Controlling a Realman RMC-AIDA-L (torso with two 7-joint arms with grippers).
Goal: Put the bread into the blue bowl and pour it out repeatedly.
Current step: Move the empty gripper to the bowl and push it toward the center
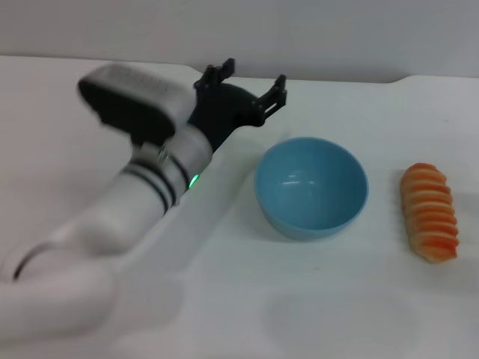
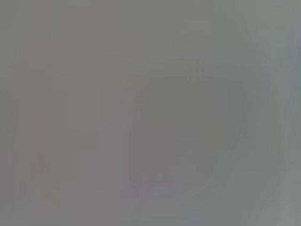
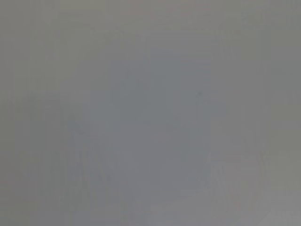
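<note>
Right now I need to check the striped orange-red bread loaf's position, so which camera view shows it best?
The head view. There the striped orange-red bread loaf lies whole on the white table, to the right of the glossy light-blue bowl and apart from it. The left wrist and right wrist views show only featureless grey, with no loaf visible.

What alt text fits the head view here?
The left gripper, fingers open and empty, hovers behind and left of an empty blue bowl on a white table. The bread lies right of the bowl, apart from it.
</note>
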